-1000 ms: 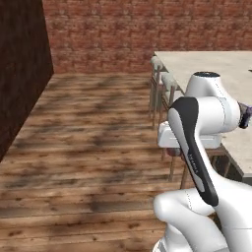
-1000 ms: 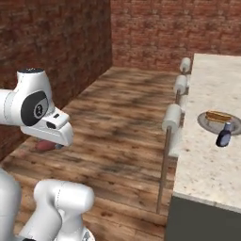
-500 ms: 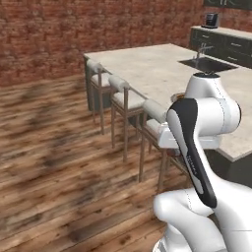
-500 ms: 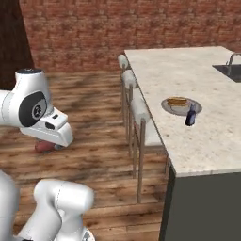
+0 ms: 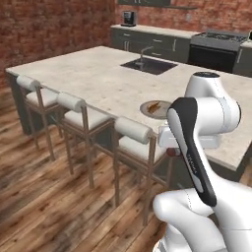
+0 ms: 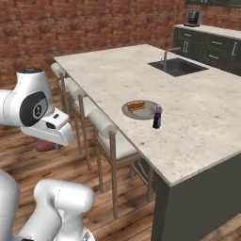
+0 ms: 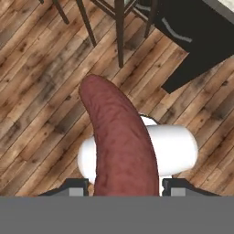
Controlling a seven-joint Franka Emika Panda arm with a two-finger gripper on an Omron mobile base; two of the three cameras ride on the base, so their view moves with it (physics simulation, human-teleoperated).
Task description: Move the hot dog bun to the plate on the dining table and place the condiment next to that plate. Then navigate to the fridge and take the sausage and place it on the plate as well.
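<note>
Sausage [image 7: 119, 146] fills my hand view, clamped between the end effector [image 7: 123, 187] fingers and sticking out over bare wood floor [image 7: 41, 82]. From the right base view I see its reddish end [image 6: 45, 146] under the wrist, well short of the surface [image 6: 197, 117]. On that surface the plate [image 6: 141, 110] with the hot dog bun [image 6: 136, 105] sits near the front edge, condiment [image 6: 156, 117] just beside it. Stools [image 5: 135, 142] line that edge below the plate.
</note>
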